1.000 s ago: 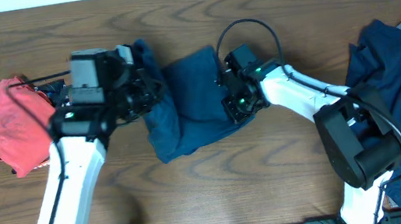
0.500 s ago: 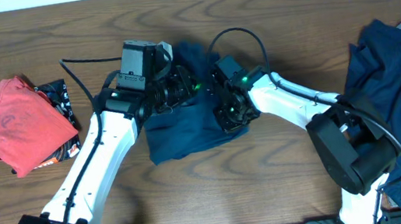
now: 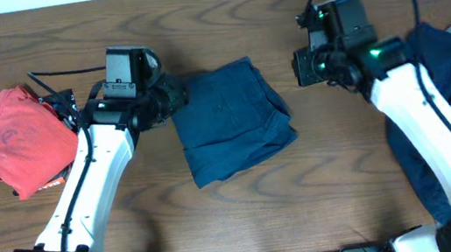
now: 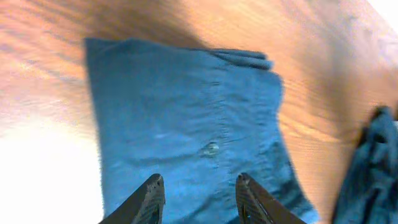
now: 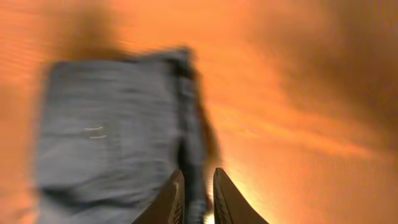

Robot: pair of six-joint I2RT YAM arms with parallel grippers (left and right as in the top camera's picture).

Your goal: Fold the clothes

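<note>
A dark navy garment [image 3: 229, 121] lies folded into a rough rectangle at the table's middle; it also shows in the left wrist view [image 4: 186, 106] and, blurred, in the right wrist view [image 5: 106, 130]. My left gripper [image 3: 176, 98] hovers at the garment's left edge, open and empty [image 4: 199, 186], with the cloth below its fingers. My right gripper [image 3: 299, 69] is right of the garment and apart from it. Its fingers [image 5: 198, 180] are almost together and hold nothing. A loose pile of navy clothes [image 3: 444, 77] lies at the right edge, under the right arm.
A folded red garment [image 3: 20, 141] lies at the far left on top of a dark printed item [image 3: 65, 113]. The navy pile's edge shows at the right of the left wrist view [image 4: 373, 162]. Bare wooden tabletop [image 3: 248, 220] surrounds the folded garment.
Both grippers have left the garment. The right arm has swung far up and right, the left arm has drawn back left. The cloth now lies flatter and squarer.
</note>
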